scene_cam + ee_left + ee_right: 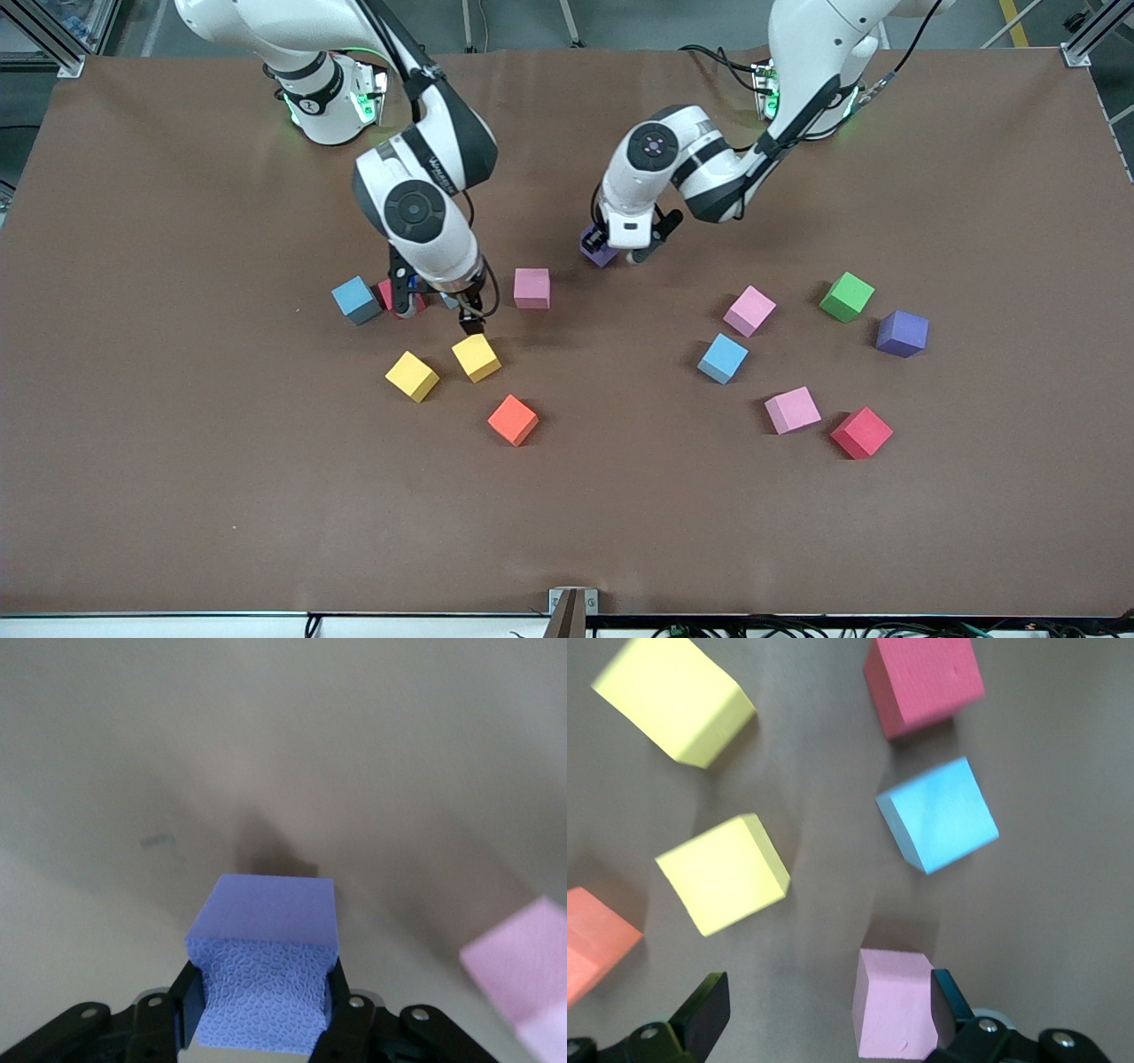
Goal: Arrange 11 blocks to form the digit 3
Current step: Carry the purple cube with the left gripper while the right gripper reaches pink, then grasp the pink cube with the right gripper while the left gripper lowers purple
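Observation:
My left gripper (608, 251) (261, 997) is shut on a purple block (595, 249) (266, 939) near the table's middle, its sides pinched in between the fingers. My right gripper (438, 310) (826, 1005) hangs open over the table between a red block (387, 291) (921, 682) and a pink block (532, 288) (893, 1001). The pink one shows close beside one finger. A blue block (356, 299) (939, 815) lies beside the red one. Two yellow blocks (477, 357) (412, 376) lie nearer the front camera. No digit 3 figure shows.
An orange cube (512, 419) lies near the yellow ones. Toward the left arm's end lie scattered pink (749, 310), green (846, 296), purple (901, 333), blue (722, 358), pink (792, 409) and red (861, 432) blocks. The brown table (221, 496) is bare nearer the front camera.

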You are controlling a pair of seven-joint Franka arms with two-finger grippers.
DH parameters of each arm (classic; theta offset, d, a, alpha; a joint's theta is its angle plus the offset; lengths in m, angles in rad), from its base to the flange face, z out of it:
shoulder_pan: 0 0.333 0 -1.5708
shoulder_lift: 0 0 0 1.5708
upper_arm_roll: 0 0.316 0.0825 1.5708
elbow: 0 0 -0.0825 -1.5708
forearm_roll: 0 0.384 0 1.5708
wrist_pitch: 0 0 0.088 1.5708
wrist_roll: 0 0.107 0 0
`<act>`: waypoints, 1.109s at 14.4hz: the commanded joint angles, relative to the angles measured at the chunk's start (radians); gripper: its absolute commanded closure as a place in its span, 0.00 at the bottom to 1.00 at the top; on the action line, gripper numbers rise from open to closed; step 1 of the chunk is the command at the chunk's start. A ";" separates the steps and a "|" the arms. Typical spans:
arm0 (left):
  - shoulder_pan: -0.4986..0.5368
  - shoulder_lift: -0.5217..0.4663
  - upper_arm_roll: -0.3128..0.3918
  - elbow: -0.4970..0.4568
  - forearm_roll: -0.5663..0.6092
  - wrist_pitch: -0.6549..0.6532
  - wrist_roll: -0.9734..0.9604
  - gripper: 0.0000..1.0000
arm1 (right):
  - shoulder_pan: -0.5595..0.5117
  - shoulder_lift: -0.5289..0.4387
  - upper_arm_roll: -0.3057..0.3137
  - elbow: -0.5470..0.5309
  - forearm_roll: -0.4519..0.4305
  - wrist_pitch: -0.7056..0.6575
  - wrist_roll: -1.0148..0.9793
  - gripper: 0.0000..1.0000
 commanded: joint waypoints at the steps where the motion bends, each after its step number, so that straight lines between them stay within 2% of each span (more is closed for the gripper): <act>1: -0.048 0.050 0.005 0.126 0.018 -0.125 0.138 0.68 | 0.033 0.022 -0.009 -0.001 0.004 0.037 0.067 0.00; 7: -0.106 0.139 0.007 0.227 0.028 -0.195 0.344 0.66 | 0.024 0.027 -0.009 -0.013 0.004 0.064 0.076 0.00; 10: -0.138 0.179 0.007 0.296 0.100 -0.293 0.460 0.69 | -0.005 0.024 -0.011 -0.013 0.004 0.061 0.056 0.00; 14: -0.152 0.187 0.008 0.310 0.107 -0.305 0.555 0.67 | -0.034 0.022 -0.011 -0.012 0.004 0.055 0.013 0.00; 16: -0.152 0.187 0.008 0.310 0.149 -0.307 0.591 0.67 | -0.034 0.022 -0.011 -0.012 0.004 0.054 0.013 0.00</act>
